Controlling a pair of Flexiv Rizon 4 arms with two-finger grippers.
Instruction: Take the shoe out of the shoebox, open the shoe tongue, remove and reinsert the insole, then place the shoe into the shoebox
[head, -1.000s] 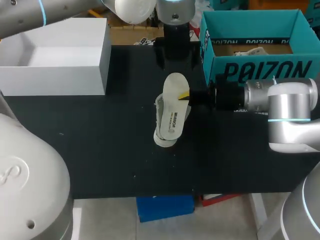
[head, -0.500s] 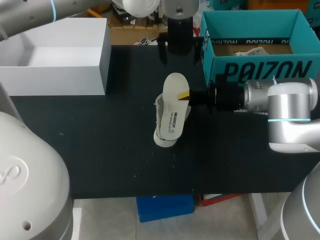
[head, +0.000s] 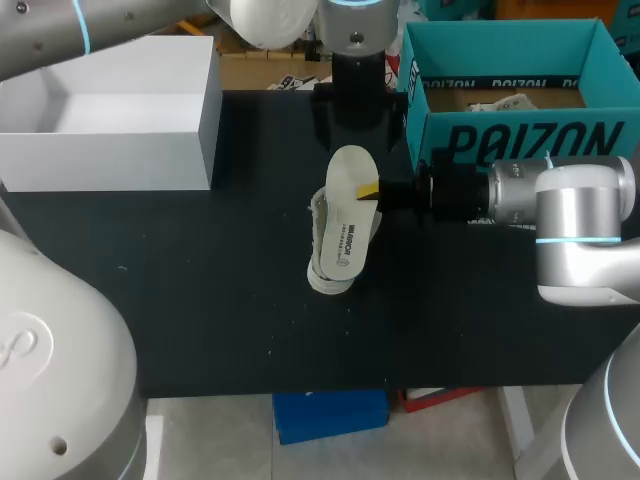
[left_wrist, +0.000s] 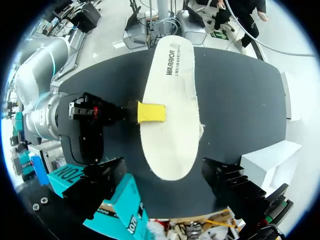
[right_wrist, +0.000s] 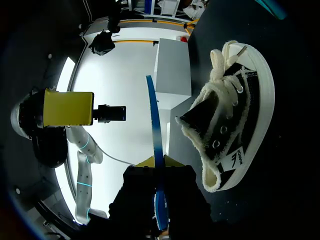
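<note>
The fingers (right_wrist: 145, 161) of the right gripper (head: 372, 190) are narrow, pinching the insole (head: 348, 215) by one long edge. The arm comes in from 3 o'clock and holds the insole flat, its printed face up. I judge this side grip leaves both ends free for the other arm.

The left gripper (head: 356, 112) hangs at the insole's 12 o'clock end. Its dark fingers (left_wrist: 102, 180) are spread wide, to either side of that end and touching nothing, which looks like readiness to take or steady it.

The shoe (head: 328, 278) lies at the middle of the black table (head: 200, 300), directly under the insole. In the right wrist view it appears to rest on its sole, laces and opening turned up toward the insole. That would suit sliding the insole back in, the step I take to be in hand.

The teal shoebox (head: 520, 140) waits open at the table's 2 o'clock, and a white box (head: 110, 150) stands at 10 o'clock.
</note>
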